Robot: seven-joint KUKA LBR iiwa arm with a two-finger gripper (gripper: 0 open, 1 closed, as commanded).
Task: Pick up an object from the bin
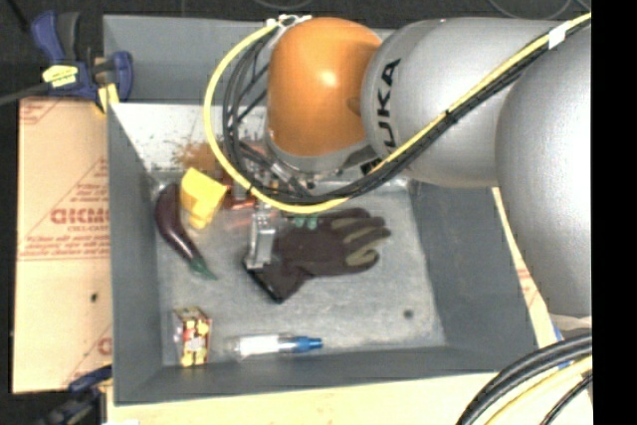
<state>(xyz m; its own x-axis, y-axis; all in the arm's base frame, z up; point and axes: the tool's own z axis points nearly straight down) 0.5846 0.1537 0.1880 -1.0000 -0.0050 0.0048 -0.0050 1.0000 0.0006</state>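
1. Reaching in from the right, the arm [468,105] hangs low over the middle of the grey bin [139,129], and its orange wrist cover [314,85] hides much of the far floor
2. The gripper [261,249] sits just below that cover, at the left end of a dark glove [333,244] that lies flat in the centre of the bin, its cuff end nearest the gripper
3. Whether the gripper is spread or pressed together cannot be told, nor whether it touches the glove or stands just above it
4. Just left of the gripper lies a yellow block [201,196], close to the far-left part of the floor
5. Beside the block, a purple aubergine-shaped toy [177,226] with a green stem stretches along the foot of the left wall
6. Near the front wall, well apart from the gripper, lies a clear tube with a blue cap [274,345]
7. A small patterned packet [191,335] rests in the near-left corner, just left of the tube
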